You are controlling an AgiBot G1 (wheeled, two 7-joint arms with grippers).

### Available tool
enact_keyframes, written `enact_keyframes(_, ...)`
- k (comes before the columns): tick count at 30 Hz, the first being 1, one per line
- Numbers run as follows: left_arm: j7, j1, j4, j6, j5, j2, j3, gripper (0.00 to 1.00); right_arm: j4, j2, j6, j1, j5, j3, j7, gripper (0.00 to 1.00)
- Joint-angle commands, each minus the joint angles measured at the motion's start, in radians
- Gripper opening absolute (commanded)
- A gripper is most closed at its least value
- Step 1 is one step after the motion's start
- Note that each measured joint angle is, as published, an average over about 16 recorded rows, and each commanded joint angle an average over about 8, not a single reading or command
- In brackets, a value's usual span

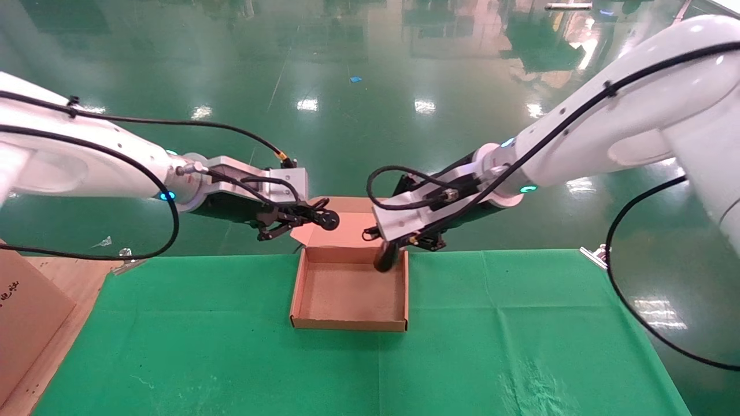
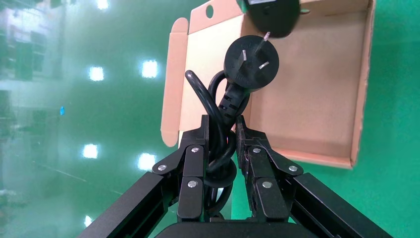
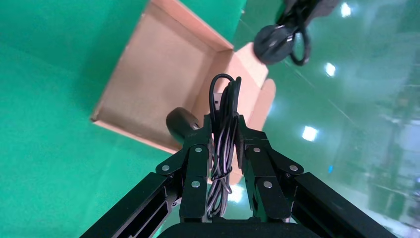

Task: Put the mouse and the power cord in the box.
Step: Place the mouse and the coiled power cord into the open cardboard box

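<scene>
The open brown box [image 1: 348, 324] sits on the green cloth at the table's far middle, its flap lid folded back. My left gripper [image 1: 300, 218] hovers above the flap, shut on the bundled power cord [image 2: 219, 106]; the round plug [image 2: 251, 62] sticks out past the fingertips. My right gripper [image 1: 399, 245] hangs over the box's far right corner, shut on the mouse's thin gathered wire [image 3: 224, 114]. The black mouse [image 1: 385, 257] dangles beside the fingers, just above that corner. The box [image 3: 163, 74] shows nothing inside. In the right wrist view the plug [image 3: 272, 42] hangs beyond the flap.
A green cloth [image 1: 520, 323] covers the table, clamped at both far corners [image 1: 595, 254]. A large brown cardboard piece [image 1: 23, 312] lies at the left edge on bare wood. Shiny green floor lies beyond the table.
</scene>
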Motion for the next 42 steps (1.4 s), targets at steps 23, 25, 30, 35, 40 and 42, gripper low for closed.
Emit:
enact_keyframes(23,0.085,0.35,-0.273,-0.391,-0.123,0.026,0.063,0.31,-0.054,0.03,0.04,0.02,0.139,-0.151,-0.009,0.0)
enact_keyframes(25,0.074,0.36,-0.284,-0.398,-0.137,0.025,0.079,0.56,-0.078,0.032,0.005,0.031,0.154,-0.149,-0.037,0.0)
enact_keyframes(30,0.055,0.363,-0.295,-0.415,-0.162,0.024,0.12,1.0,-0.137,0.029,-0.054,0.048,0.182,-0.143,-0.105,0.0)
enact_keyframes(35,0.041,0.36,-0.3,-0.435,-0.185,0.023,0.158,1.0,-0.174,0.022,-0.071,0.046,0.2,-0.143,-0.145,0.0)
enact_keyframes(40,0.03,0.358,-0.304,-0.453,-0.208,0.023,0.193,1.0,-0.177,0.016,-0.072,0.038,0.212,-0.15,-0.153,0.0)
enact_keyframes(42,0.027,0.357,-0.305,-0.46,-0.217,0.023,0.206,1.0,-0.17,0.014,-0.069,0.037,0.217,-0.154,-0.147,0.0)
